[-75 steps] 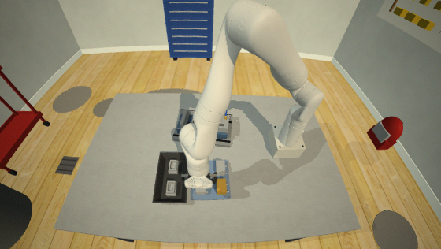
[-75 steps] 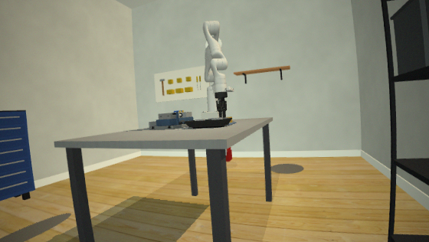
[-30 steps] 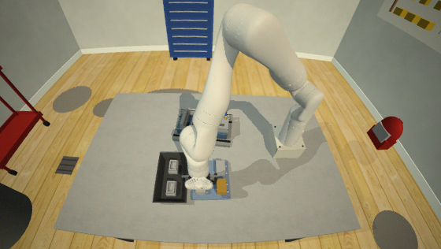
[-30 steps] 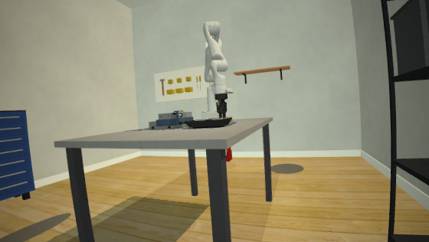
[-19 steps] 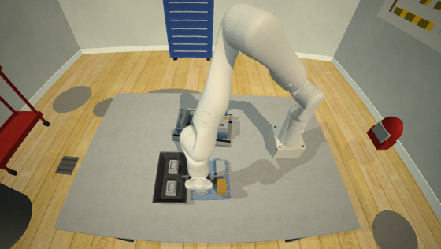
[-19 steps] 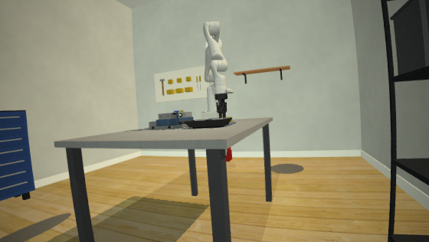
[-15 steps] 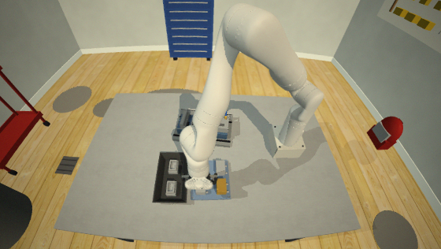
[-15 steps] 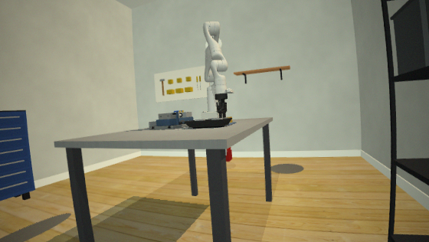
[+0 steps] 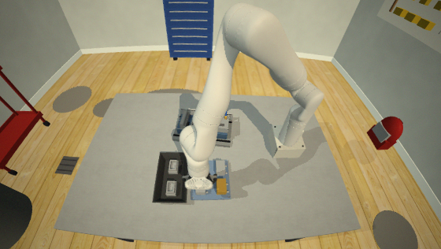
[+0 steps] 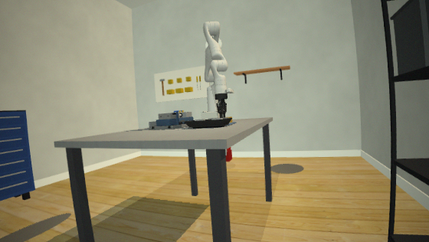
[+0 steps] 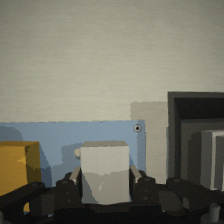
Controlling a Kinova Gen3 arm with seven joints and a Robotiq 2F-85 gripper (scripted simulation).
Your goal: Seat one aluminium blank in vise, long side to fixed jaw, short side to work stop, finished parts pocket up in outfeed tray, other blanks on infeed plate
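Jaws pinch the aluminium blank [image 11: 105, 171] from both sides, over the infeed plate [image 11: 60, 136].

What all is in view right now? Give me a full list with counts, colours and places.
Grey square table: one, mid-room.
Blue infeed plate: one, beside tray.
Pale aluminium blank: one, on plate, between jaws.
Yellow brass blank: one, on plate.
Black outfeed tray: one, left of plate in the top view.
Grey finished parts: two, in tray.
Grey-blue vise: one, behind plate.
Blue drawer cabinet: one, back wall.
Red cart: one, left edge.
White arm: one, on pedestal.
Black gripper: one, jaws closing around aluminium blank.
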